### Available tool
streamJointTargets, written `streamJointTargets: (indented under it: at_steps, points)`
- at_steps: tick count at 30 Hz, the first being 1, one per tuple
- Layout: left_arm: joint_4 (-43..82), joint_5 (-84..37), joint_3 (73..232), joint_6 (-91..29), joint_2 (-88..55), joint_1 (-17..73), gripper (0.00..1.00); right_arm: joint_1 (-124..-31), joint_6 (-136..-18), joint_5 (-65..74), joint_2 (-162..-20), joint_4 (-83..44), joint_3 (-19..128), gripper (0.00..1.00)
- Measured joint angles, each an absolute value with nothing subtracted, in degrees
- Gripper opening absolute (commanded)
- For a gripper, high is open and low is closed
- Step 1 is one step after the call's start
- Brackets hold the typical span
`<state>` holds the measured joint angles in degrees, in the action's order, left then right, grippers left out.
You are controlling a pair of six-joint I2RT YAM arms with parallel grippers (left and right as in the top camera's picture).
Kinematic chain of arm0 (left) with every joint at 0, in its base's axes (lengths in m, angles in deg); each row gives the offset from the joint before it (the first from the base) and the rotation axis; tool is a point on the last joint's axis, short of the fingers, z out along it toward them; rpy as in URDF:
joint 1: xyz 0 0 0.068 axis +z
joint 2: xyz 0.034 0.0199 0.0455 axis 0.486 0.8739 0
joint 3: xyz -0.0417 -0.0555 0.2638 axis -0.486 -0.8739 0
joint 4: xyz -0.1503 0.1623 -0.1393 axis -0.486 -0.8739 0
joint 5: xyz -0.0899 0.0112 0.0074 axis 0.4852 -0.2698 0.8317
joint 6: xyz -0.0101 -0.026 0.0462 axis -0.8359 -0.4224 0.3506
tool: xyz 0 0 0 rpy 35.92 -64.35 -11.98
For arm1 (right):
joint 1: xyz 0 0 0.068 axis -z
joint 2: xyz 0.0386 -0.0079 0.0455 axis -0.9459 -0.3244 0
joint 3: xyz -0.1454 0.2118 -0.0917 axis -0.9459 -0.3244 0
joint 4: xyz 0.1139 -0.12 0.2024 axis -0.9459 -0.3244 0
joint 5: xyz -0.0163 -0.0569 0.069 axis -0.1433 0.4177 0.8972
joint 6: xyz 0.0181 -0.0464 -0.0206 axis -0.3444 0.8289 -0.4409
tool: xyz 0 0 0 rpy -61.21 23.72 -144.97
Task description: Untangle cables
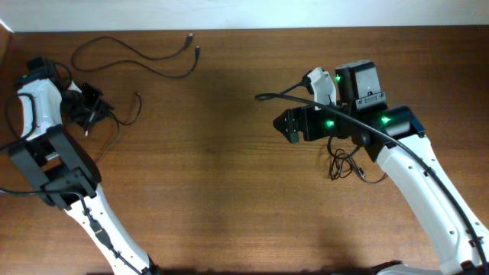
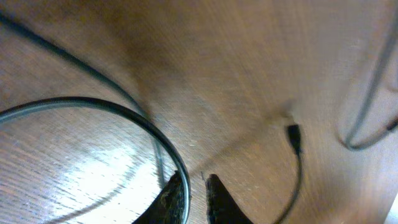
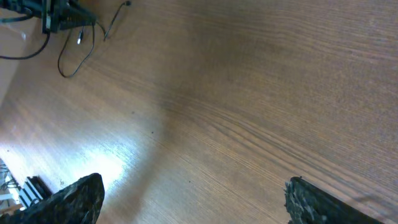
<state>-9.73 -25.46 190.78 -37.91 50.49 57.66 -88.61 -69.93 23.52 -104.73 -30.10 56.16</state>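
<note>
Left arm folded at surface left edge. Left claw almost pressed together, cable at fingertip; pinch cannot tell. Right arm extended toward mid-surface. Right claw spread wide, holding nothing.

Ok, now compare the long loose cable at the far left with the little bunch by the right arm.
The long cable sprawls in open, wavy curves; the bunch is a small, tight tangle. The long cable shows two plug ends; the bunch's ends cannot be made out. Both are thin, black, and lie on the table.
</note>
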Motion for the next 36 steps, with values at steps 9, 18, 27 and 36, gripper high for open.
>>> streamJointTargets:
  at_steps: [9, 18, 27, 36]
  points:
    - [-14.2, -24.1, 196.1, -29.0, 48.5, 57.2, 1.00, -88.6, -69.9, 23.5, -104.7, -29.9, 56.2, 0.94]
    - [-15.3, -16.6, 196.4, -11.3, 48.0, 45.5, 0.99, -88.6, -75.2, 23.5, -108.1, -29.5, 56.2, 0.99]
    - [-15.5, -21.8, 196.4, -7.7, 48.0, 26.8, 0.99, -88.6, -83.5, 23.0, -112.4, -34.2, 56.2, 0.99]
    - [-15.7, -35.4, 196.4, -6.7, 48.0, 11.7, 0.99, -88.6, -88.5, 9.9, -100.8, -46.8, 56.4, 0.98]
